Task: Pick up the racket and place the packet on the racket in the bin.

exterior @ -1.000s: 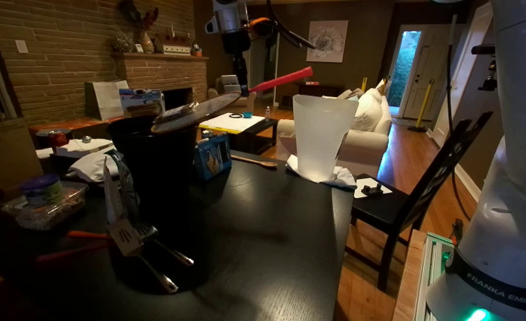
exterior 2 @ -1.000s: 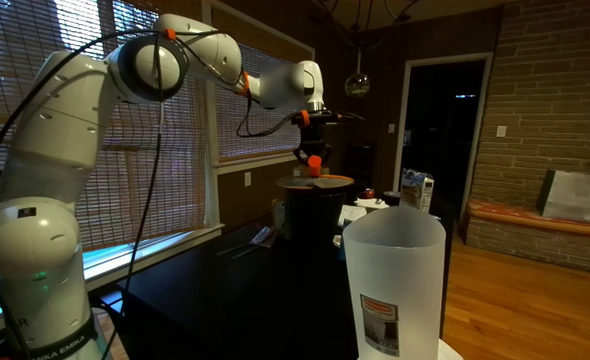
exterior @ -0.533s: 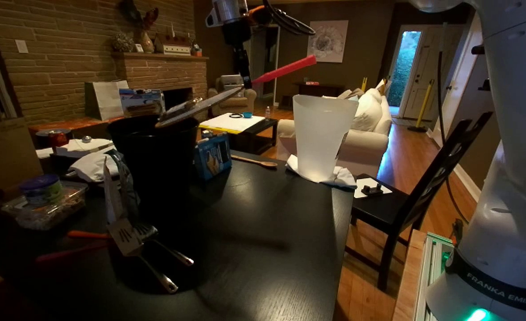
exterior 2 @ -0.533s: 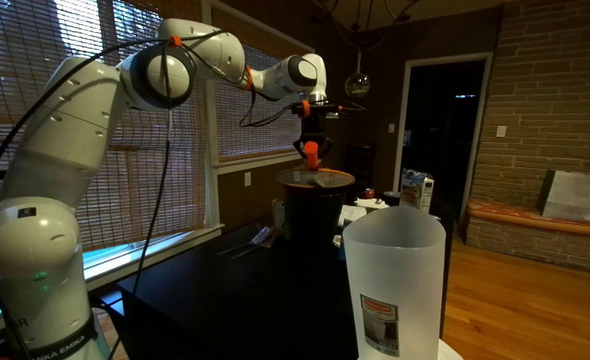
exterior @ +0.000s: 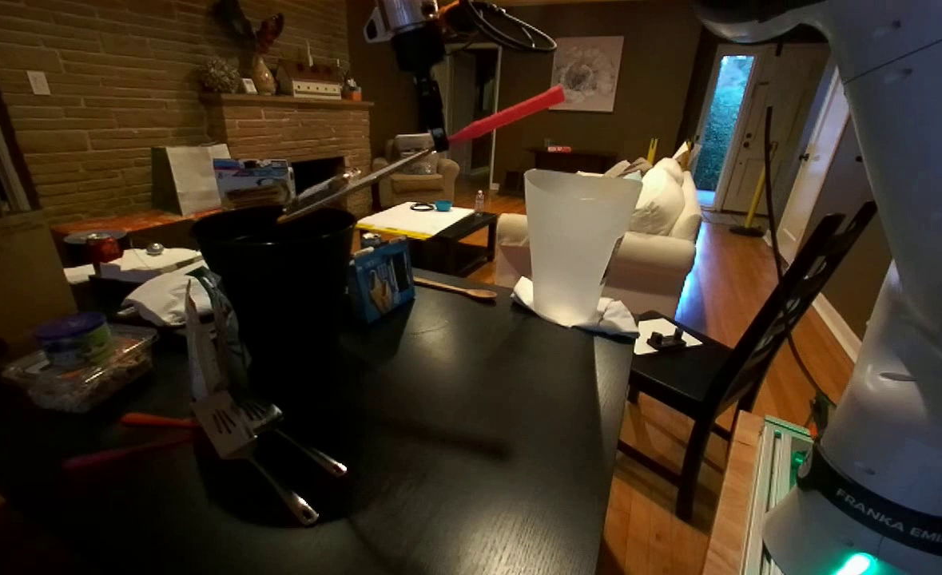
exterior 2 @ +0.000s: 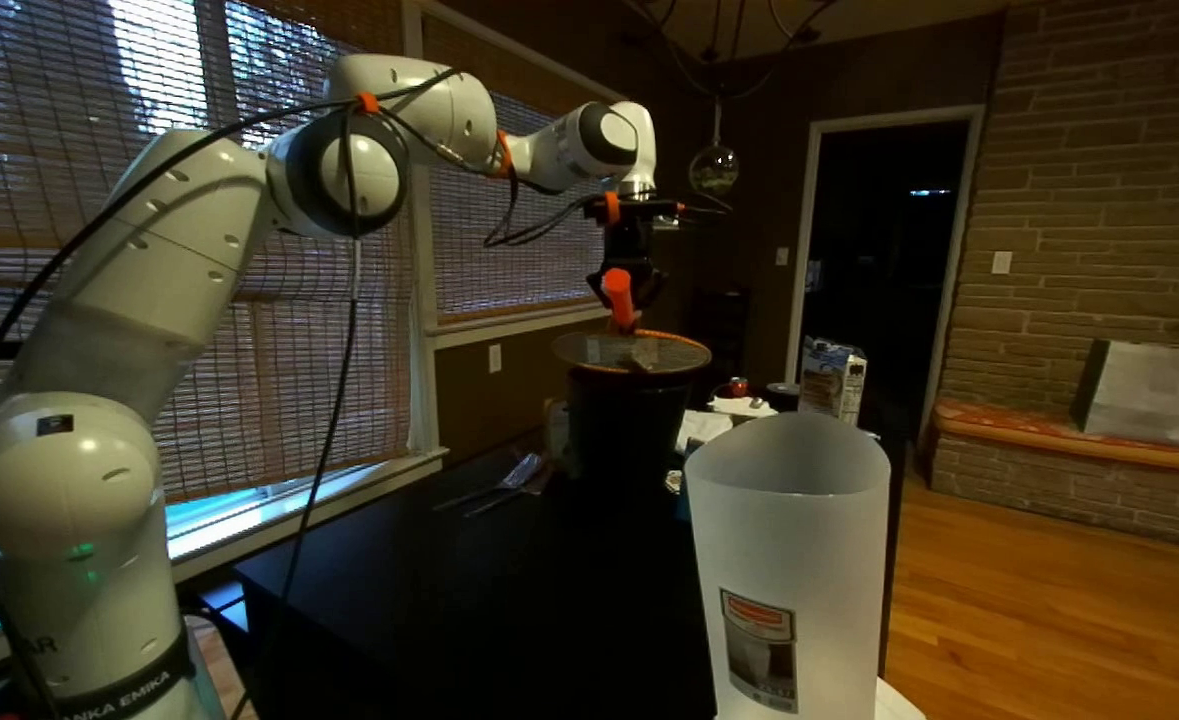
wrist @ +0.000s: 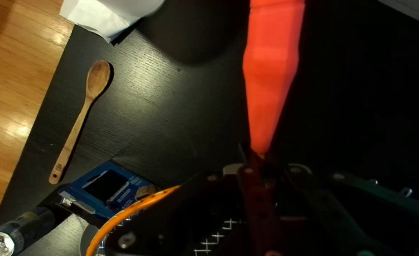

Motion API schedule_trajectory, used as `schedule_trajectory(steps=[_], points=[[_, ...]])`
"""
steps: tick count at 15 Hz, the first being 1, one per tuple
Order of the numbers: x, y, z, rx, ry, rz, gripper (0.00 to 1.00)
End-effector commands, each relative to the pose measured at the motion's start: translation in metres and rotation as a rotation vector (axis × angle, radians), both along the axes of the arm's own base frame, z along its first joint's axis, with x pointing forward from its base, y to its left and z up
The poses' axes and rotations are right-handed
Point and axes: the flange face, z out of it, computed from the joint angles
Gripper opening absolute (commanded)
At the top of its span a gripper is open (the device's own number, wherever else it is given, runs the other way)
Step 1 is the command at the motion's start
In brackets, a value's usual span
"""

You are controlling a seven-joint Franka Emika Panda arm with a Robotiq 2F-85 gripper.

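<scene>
Plainly, the gripper (exterior: pixel 439 142) is clenched on the racket (exterior 2: pixel 639 350) at the throat, where the red handle (wrist: pixel 271 67) narrows into the head (exterior 2: pixel 674 352). That hold appears chosen to keep the mesh (wrist: pixel 206 244) free and let the head reach out over the bin (exterior: pixel 287 279). The handle rides high and the head slopes down, its far edge at the bin's open mouth; contact with the rim cannot be confirmed. The packet (exterior: pixel 319 192) lies on the lower part of the mesh, its outline poorly resolved. The slope presumably serves to send it sliding into the bin; discharge is not yet achieved. The bin stands upright on the dark table (exterior: pixel 471 383), just beside the blue box (exterior: pixel 383 279). In my judgement, a steeper tilt is called for next. Risk: the packet may cling to the mesh, or slip off sideways and miss the opening.
</scene>
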Motion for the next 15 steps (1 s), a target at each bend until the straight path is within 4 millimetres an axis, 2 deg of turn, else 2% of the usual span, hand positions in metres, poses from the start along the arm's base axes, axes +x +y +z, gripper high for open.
schedule_trajectory(steps=[1, 3, 4, 5, 10, 15], points=[[0.008, 0.006, 0.008, -0.030, -0.021, -0.012, 0.03], [0.005, 0.013, 0.012, -0.006, -0.005, 0.033, 0.03], [0.013, 0.011, 0.014, -0.088, -0.060, 0.025, 0.03], [0.007, 0.015, 0.015, -0.042, -0.011, 0.049, 0.03], [0.014, 0.018, 0.023, -0.219, -0.063, 0.102, 0.03], [0.019, 0.018, 0.022, -0.253, -0.089, 0.089, 0.03]])
